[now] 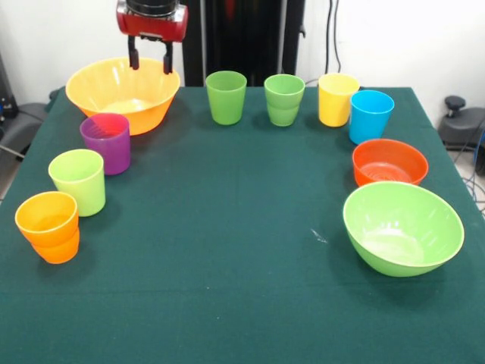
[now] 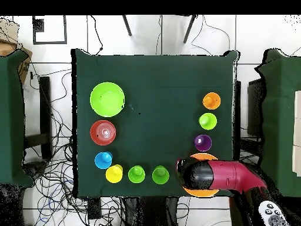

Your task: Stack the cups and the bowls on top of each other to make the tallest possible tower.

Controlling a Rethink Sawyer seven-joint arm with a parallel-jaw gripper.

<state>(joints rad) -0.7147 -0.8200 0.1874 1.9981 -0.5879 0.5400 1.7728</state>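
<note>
The gripper (image 1: 150, 61) hangs over the big orange bowl (image 1: 121, 92) at the table's (image 1: 227, 243) ten o'clock in the front view, its two fingers (image 1: 133, 57) fully open and empty. Nothing is stacked; an orange cup stands at eight o'clock. A lime cup (image 1: 78, 180) and a purple cup (image 1: 107, 142) sit between it and the bowl. Along twelve o'clock stand a green cup (image 1: 226, 96), another green one (image 1: 284, 98), a yellow cup (image 1: 336, 98) and a blue cup (image 1: 370, 115). The red bowl (image 1: 389, 162) sits at three o'clock, the lime bowl (image 1: 402, 226) at four.
</note>
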